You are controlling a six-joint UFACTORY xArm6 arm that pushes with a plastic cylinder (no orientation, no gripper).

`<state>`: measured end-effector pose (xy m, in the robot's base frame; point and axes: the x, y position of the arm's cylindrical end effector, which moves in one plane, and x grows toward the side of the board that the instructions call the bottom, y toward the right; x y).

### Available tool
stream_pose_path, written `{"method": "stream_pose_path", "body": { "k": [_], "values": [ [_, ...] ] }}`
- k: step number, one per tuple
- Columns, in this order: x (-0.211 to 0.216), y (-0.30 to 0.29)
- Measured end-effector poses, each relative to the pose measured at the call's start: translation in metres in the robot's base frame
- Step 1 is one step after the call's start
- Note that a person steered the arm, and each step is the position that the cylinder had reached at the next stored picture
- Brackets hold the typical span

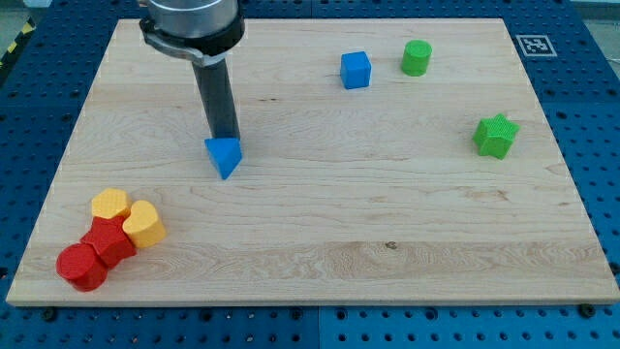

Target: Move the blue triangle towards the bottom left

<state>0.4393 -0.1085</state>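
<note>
The blue triangle lies on the wooden board, left of the middle. My rod comes down from the view's top, and my tip stands right at the triangle's upper edge, touching or nearly touching it on the side towards the view's top right.
A blue cube and a green cylinder sit near the view's top right. A green star-shaped block is at the right. At the bottom left are a yellow heart-shaped block, a yellow hexagonal block, a red block and a red cylinder.
</note>
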Motion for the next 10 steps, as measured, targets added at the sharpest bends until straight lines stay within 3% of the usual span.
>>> {"method": "stream_pose_path", "body": {
  "k": [3, 5, 7, 10],
  "values": [
    [0.035, -0.002],
    [0.045, 0.038],
    [0.079, 0.03],
    [0.06, -0.025]
  ]
}}
